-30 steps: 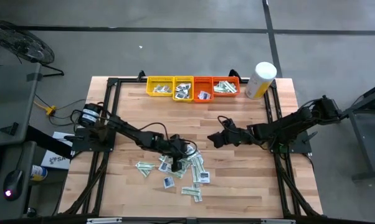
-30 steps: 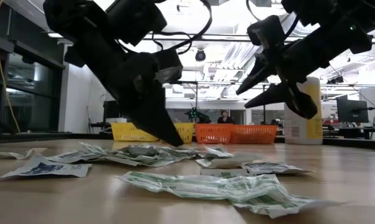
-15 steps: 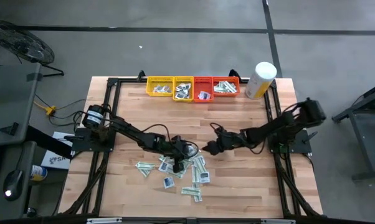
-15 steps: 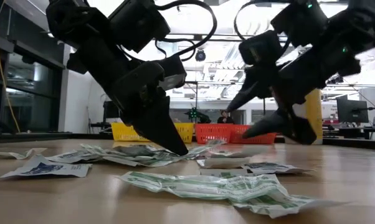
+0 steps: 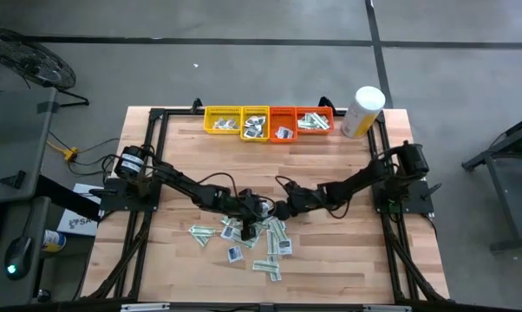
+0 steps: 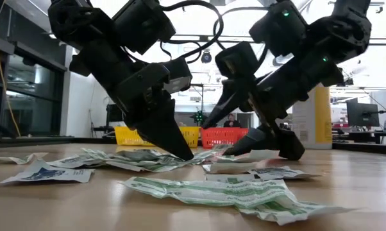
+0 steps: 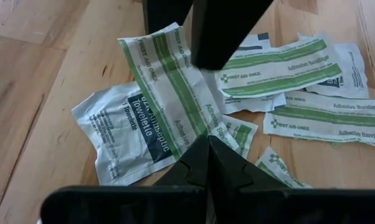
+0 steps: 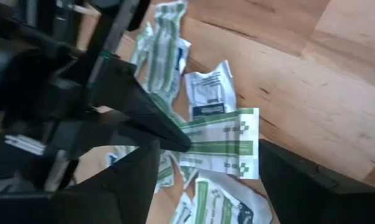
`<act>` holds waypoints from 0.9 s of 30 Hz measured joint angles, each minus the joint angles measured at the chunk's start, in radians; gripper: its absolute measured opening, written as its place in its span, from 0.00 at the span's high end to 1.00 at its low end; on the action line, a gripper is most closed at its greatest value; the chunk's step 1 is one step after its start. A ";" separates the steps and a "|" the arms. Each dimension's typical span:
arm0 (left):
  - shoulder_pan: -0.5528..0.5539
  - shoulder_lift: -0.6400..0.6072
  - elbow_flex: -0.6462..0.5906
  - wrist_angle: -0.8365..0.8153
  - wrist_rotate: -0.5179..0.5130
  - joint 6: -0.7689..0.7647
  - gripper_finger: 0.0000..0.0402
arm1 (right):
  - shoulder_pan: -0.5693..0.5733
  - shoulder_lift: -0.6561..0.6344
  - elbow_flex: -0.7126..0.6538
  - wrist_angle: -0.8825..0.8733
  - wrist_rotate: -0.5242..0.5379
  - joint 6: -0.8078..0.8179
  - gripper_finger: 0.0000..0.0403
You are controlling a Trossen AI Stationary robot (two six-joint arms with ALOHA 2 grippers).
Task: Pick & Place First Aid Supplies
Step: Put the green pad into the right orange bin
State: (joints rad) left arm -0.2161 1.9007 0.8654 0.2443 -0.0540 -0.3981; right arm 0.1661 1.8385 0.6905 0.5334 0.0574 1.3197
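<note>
The first aid supplies (image 5: pixel 254 236) lie in a loose, overlapping heap on the wooden bench near its middle, all flat paper packets. Narrow white-and-green strips (image 7: pixel 276 60) fan out side by side, printed as adhesive bandages. Among them sit white squares with a dark blue centre (image 7: pixel 136 132), crumpled at the edges. One green-striped strip (image 8: pixel 222 140) is lifted off the pile, its end pinched, the rest hanging out level.
</note>
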 joint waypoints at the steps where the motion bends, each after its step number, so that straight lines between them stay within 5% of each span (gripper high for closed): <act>1: 0.000 0.000 0.000 0.000 0.000 0.000 1.00 | 0.000 0.000 0.010 -0.023 0.000 0.001 0.38; 13: 0.000 0.001 -0.001 0.000 0.014 0.000 1.00 | 0.000 -0.001 0.018 -0.083 0.012 0.048 0.56; 27: 0.000 0.001 -0.002 0.000 0.015 -0.001 1.00 | 0.000 -0.001 0.016 -0.087 0.007 0.051 0.89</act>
State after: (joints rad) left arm -0.2157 1.9015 0.8635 0.2443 -0.0391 -0.3988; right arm 0.1658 1.8374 0.7067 0.4461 0.0645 1.3708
